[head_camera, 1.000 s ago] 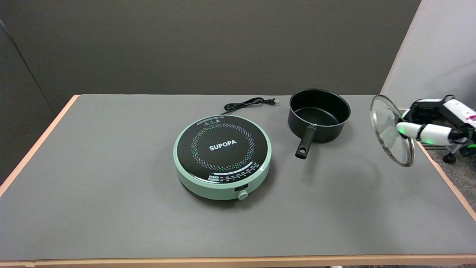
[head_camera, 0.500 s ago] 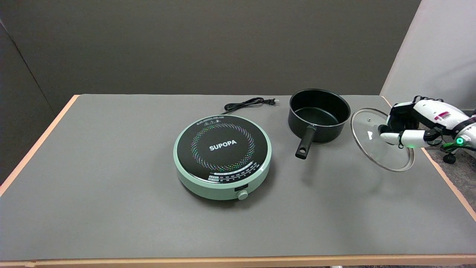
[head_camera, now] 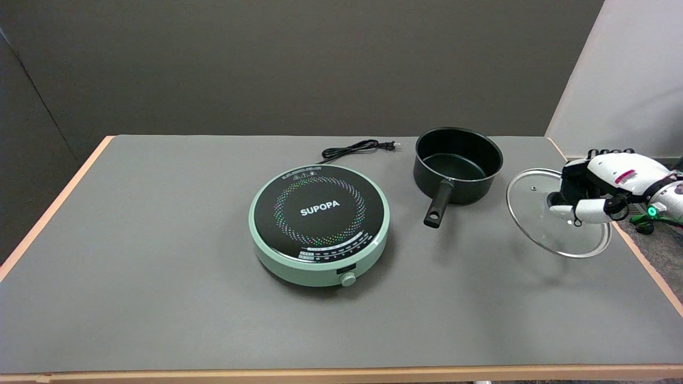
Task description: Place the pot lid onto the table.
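While the glass pot lid (head_camera: pixel 539 213) is held by its knob in the right hand (head_camera: pixel 592 194), fingers closed around that knob, it is carried tilted in the air near the right edge of the table (head_camera: pixel 160 266), with a faint shadow cast on the grey top below it. The placing step is judged unfinished, since no contact with the surface can be made out. A slip could be caused by the smooth knob if the grasp is loosened early, and the glass could be knocked or chipped if the low rim is set down first. Part of the lid is seen close to the right edge, so an overhang or a fall is possible. A black saucepan (head_camera: pixel 458 162) is stood just beside it toward the far edge, handle pointing nearward; a green induction cooker (head_camera: pixel 319 224) and its cord (head_camera: pixel 357 148) are set well apart at the middle.
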Motion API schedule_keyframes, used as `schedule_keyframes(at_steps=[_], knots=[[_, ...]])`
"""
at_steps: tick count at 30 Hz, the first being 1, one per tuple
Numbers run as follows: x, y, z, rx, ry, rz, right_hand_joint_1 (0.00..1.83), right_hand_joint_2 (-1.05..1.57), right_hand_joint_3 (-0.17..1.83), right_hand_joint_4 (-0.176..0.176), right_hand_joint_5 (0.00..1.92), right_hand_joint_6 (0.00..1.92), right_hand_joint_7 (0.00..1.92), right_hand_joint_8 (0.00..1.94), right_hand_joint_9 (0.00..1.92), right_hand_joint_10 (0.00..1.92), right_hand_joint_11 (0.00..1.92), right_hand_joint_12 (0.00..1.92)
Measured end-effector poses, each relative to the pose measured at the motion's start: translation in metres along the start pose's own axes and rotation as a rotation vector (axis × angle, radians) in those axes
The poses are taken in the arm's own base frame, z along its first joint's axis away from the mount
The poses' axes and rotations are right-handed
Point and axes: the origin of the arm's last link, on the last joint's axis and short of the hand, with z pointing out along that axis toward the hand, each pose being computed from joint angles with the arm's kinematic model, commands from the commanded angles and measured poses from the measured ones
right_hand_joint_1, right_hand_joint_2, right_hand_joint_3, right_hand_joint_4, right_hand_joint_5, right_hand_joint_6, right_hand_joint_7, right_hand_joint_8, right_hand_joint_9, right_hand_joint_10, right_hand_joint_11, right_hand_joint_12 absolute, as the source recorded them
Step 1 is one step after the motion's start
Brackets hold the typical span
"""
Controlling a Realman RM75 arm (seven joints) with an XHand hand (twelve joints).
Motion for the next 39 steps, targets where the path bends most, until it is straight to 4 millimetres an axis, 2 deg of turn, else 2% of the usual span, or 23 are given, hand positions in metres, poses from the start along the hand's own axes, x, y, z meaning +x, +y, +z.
schedule_keyframes(at_steps=[16,29,39], knots=[[-0.014,-0.009,0.0,-0.002,-0.083,-0.084,1.22,0.97,0.39,-0.076,0.77,1.3,1.04,1.08,0.94,1.28,0.76,1.42],[-0.025,-0.011,0.009,-0.001,-0.145,-0.115,1.22,0.96,0.4,-0.075,0.78,1.3,1.04,1.08,0.94,1.28,0.76,1.41],[-0.026,-0.01,0.017,0.0,-0.17,-0.136,1.22,0.96,0.4,-0.073,0.77,1.3,1.04,1.08,0.94,1.28,0.76,1.41]])
